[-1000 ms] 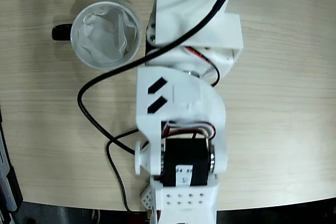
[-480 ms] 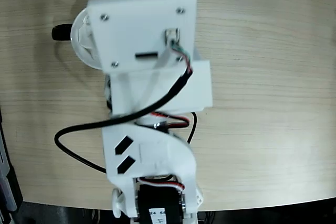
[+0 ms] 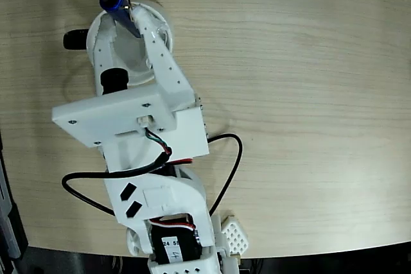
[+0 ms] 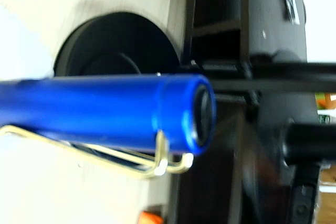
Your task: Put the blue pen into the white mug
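Since the earlier frame the white arm has swung over the round white mug [image 3: 103, 38], its gripper [image 3: 128, 24] jaws clamping the slim glossy blue pen [image 3: 119, 8] above the rim, release still pending.

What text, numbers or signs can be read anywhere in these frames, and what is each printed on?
"24 5": partly cut-off digits on a white label on the black servo at the arm's base, fixed view; the rest is unreadable.
Two black slanted marks, no letters, on the white arm link.
Nothing legible on the blue pen, the white mug or the gripper.
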